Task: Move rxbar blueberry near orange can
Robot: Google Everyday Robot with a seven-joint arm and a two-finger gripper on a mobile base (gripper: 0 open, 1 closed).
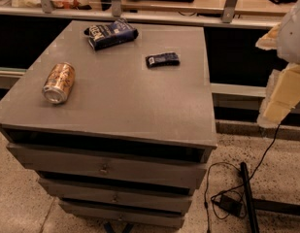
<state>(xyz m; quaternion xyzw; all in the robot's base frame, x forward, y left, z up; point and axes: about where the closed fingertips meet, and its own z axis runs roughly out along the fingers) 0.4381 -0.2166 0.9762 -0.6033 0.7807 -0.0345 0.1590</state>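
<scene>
The rxbar blueberry (pixel 162 59), a small flat dark navy wrapper, lies on the grey cabinet top (pixel 130 101), right of centre toward the back. The orange can (pixel 58 83) lies on its side near the left edge, silver end facing front. The two are well apart. My gripper (pixel 280 93) shows as pale blocky parts at the right edge of the view, off to the right of the cabinet and away from both objects, holding nothing that I can see.
A larger puffy dark blue bag with white lettering (pixel 110 34) lies at the back of the top. Drawers (pixel 103 169) sit below. A black cable and adapter (pixel 229 203) lie on the speckled floor at right. A railing (pixel 140 13) runs behind.
</scene>
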